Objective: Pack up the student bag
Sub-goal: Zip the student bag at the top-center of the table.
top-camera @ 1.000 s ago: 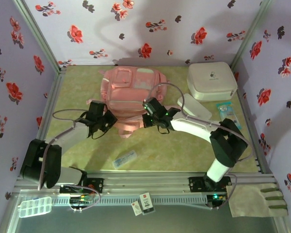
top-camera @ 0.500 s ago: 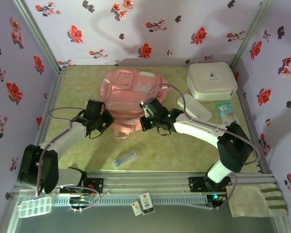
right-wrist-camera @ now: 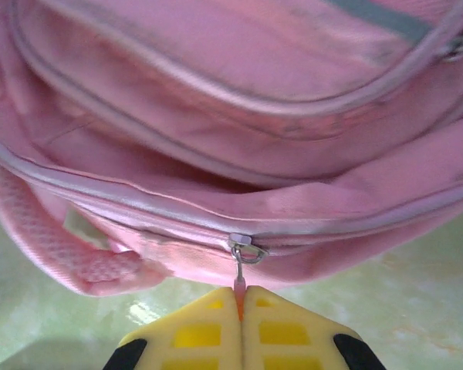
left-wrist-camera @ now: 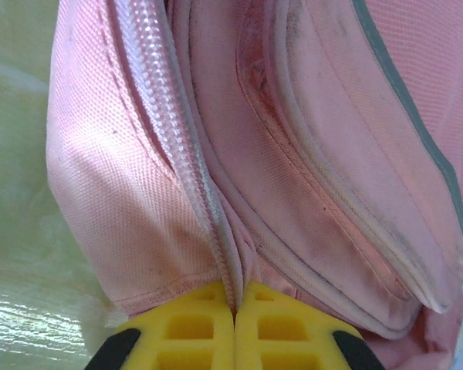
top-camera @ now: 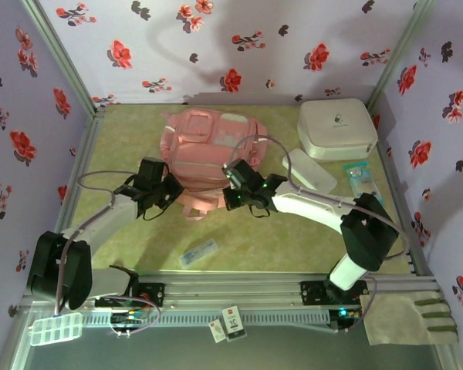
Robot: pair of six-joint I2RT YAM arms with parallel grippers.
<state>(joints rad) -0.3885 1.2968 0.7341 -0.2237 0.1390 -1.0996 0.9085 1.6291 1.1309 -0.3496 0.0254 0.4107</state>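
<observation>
Student bag [top-camera: 208, 146], lying just ahead of both arms. My right pincer [right-wrist-camera: 241, 302] clenches its zip pull [right-wrist-camera: 240, 266]; my left pincer [left-wrist-camera: 234, 304] pinches the zip seam [left-wrist-camera: 177, 154], with the zip line running crosswise between them.

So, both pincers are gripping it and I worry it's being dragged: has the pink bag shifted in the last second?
No. The student bag and the white case have stayed put.
</observation>
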